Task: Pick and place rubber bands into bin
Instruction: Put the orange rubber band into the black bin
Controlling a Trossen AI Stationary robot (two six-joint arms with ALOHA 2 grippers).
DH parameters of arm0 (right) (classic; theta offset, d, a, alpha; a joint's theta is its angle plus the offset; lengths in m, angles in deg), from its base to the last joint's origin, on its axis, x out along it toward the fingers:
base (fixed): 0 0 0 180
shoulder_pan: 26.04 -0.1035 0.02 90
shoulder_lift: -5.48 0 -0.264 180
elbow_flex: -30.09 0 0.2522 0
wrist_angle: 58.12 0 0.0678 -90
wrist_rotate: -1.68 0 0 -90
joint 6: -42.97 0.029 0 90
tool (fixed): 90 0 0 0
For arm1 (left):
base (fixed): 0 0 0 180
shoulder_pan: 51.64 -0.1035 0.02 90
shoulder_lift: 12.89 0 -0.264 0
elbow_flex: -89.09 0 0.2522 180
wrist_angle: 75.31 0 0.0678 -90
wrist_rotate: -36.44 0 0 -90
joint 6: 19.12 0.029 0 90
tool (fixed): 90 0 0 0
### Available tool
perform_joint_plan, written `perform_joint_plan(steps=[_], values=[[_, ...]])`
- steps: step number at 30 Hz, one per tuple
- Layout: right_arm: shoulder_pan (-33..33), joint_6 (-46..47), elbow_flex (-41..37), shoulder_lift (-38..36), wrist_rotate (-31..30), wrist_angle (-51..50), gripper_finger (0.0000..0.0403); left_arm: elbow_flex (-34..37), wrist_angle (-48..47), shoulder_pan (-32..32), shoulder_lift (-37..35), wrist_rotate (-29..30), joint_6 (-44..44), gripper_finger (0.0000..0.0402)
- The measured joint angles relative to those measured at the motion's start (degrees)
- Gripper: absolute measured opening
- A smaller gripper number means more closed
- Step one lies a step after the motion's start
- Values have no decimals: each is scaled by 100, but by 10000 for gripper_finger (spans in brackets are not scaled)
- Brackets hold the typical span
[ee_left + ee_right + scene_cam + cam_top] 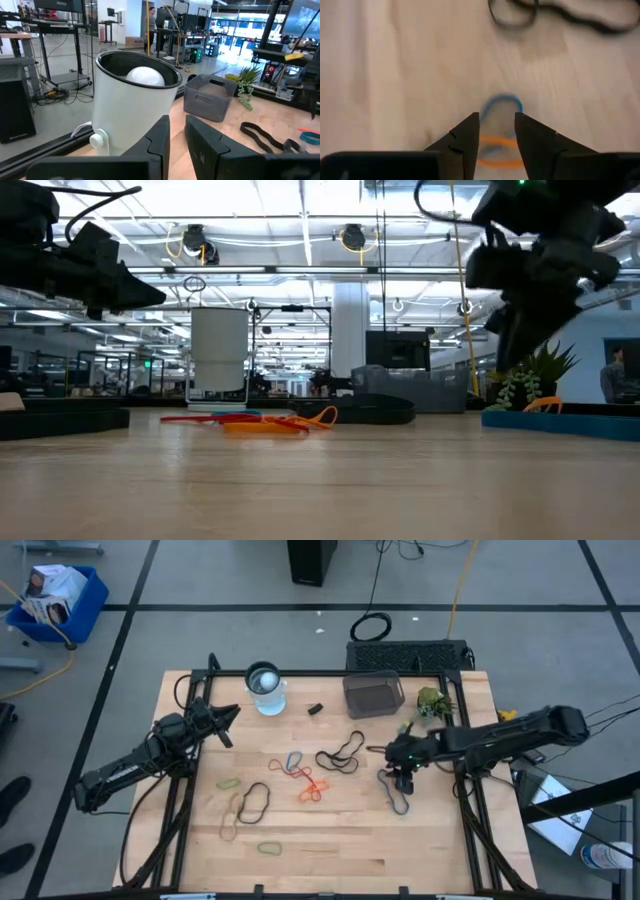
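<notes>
Rubber bands lie flat and scattered on the wooden table: black ones (340, 755) (255, 802), a blue-and-red tangle (292, 765), an orange one (312, 790), tan (230, 825), green (268, 848), and a dark blue one (395, 795). The smoky-grey bin (373, 693) stands at the far side. My right gripper (497, 132) hangs open above the table right of centre, slanting down. A blue band (502, 102) and an orange band (495, 150) lie on the wood ahead of its fingers. My left gripper (177, 135) waits at the left, level and narrowly open, facing the lamp.
A white round lamp with a white bulb stands at the far side, left of the bin. A small green plant (432, 703) and a small black piece (314, 709) sit near the bin. Black frame bars run along both table sides.
</notes>
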Motion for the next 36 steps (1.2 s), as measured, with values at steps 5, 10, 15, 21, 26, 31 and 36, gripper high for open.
perform_joint_plan(steps=[5, 10, 15, 21, 26, 31, 36], values=[[-43, -43, 0, 169, -17, -368, 85, 0, 2, 0, 0, 0, 0, 70], [-41, -275, 0, 171, -83, -434, 70, 0, 2, 0, 0, 0, -2, 70], [-41, -608, -58, 169, -323, -389, 72, 0, 1, 0, 0, 0, 0, 70], [-41, -681, -288, 169, -315, -403, 75, 0, 2, 0, 0, 0, -2, 70], [-41, -833, -370, 171, -305, -98, 75, 0, 2, 0, 0, 0, -2, 70], [-41, -954, -451, 169, -302, 122, 75, 0, 2, 0, 0, 0, -2, 70], [-41, -943, -569, 170, -293, 124, 75, 0, 2, 0, 0, 0, -2, 70]])
